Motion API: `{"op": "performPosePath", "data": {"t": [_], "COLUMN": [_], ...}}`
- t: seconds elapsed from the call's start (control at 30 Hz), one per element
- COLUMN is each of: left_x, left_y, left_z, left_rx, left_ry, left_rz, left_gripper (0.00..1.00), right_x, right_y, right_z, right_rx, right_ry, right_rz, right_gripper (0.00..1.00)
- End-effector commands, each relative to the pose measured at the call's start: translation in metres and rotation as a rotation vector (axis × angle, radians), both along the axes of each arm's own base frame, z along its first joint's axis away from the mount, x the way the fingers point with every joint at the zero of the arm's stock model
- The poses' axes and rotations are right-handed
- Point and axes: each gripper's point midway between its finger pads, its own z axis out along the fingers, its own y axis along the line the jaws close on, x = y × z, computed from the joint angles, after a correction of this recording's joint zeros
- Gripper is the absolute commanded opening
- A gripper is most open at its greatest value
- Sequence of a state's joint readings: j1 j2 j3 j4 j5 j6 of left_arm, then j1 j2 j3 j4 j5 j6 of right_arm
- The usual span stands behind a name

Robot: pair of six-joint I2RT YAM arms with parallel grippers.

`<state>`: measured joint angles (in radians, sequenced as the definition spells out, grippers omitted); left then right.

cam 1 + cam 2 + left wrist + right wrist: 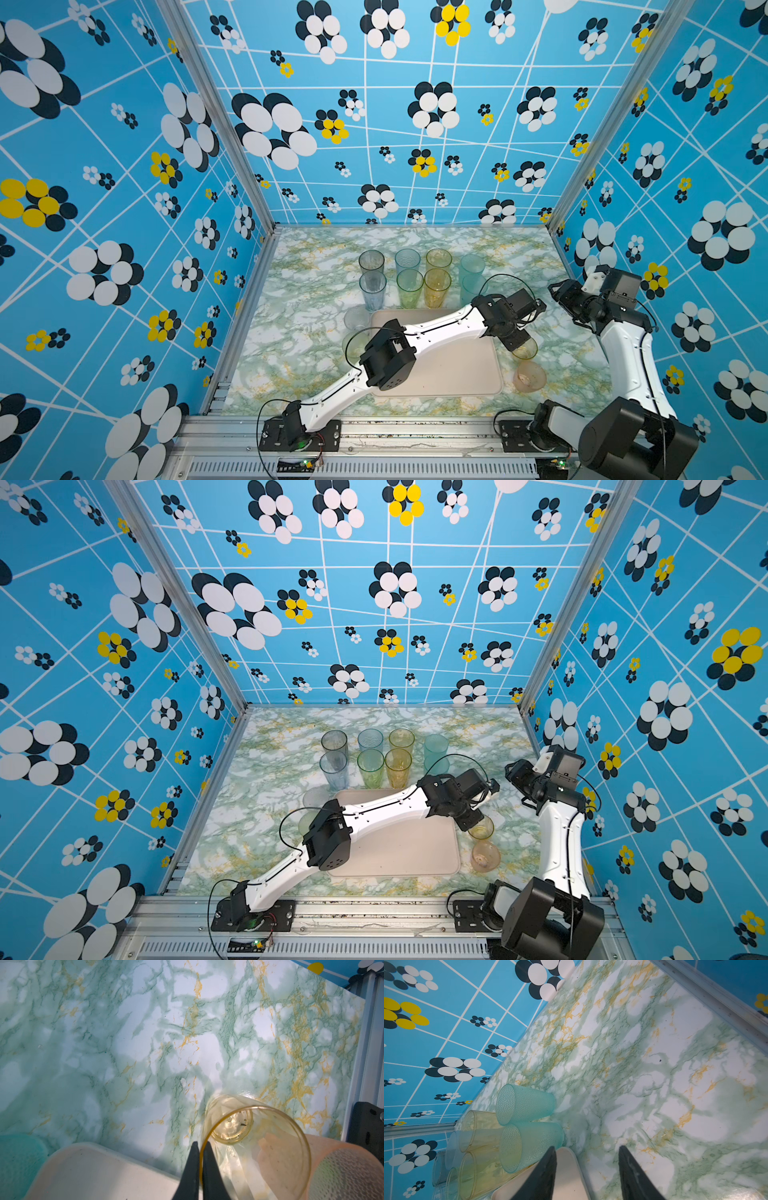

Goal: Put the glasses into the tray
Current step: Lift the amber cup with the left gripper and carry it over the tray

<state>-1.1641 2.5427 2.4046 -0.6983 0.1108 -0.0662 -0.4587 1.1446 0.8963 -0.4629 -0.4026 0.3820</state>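
My left gripper (201,1146) is shut on the rim of a short amber glass (255,1147), one finger inside and one outside. This glass (525,349) stands on the table just right of the cream tray (457,370), with a short pink glass (529,376) in front of it. The left arm reaches across the tray, which holds no glass that I can see. Several tall glasses (409,286) stand in two rows behind the tray. My right gripper (586,1147) hangs open and holds nothing, over the table near the tray's far right corner (571,1167).
A short clear glass (356,319) and a short green one (353,347) stand left of the tray, partly behind the left arm. Two teal tall glasses (527,1140) are close to the right gripper. Patterned walls enclose the marble table (299,299) on three sides.
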Motion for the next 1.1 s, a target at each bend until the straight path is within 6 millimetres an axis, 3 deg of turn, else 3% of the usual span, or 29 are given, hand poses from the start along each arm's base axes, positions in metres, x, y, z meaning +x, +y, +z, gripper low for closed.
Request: {"op": "performPosePath", "data": {"t": [0.0,0.2,0.4,0.57,0.7,0.87,0.97,1.07], "left_x": [0.008,0.028,0.049,0.043,0.032,0.021,0.022,0.027], "left_y": [0.009,0.035,0.104,0.172,0.226,0.294,0.323,0.338], "left_z": [0.005,0.047,0.094,0.120,0.119,0.097,0.086,0.077], "left_rx": [0.035,0.027,0.068,0.154,0.233,0.331,0.330,0.299], "left_ry": [-0.040,-0.115,-0.206,-0.260,-0.230,-0.161,-0.132,-0.108], "left_rz": [0.002,0.044,0.140,0.211,0.281,0.408,0.479,0.527], "left_gripper": [0.00,0.00,0.00,0.00,0.00,0.00,0.00,0.00], "right_x": [-0.002,-0.002,-0.002,-0.003,-0.006,-0.009,-0.011,-0.013], "right_y": [0.002,0.002,0.003,0.004,0.006,0.017,0.032,0.043], "right_z": [-0.001,0.001,0.000,0.002,0.003,0.007,0.011,0.014], "right_rx": [-0.003,-0.004,-0.001,-0.002,-0.007,-0.021,-0.063,-0.089], "right_ry": [-0.008,-0.012,-0.015,-0.020,-0.020,-0.011,0.007,0.023], "right_rz": [0.012,0.012,0.016,0.019,0.017,0.049,0.098,0.134], "right_gripper": [0.50,0.51,0.50,0.50,0.50,0.49,0.49,0.49]}}
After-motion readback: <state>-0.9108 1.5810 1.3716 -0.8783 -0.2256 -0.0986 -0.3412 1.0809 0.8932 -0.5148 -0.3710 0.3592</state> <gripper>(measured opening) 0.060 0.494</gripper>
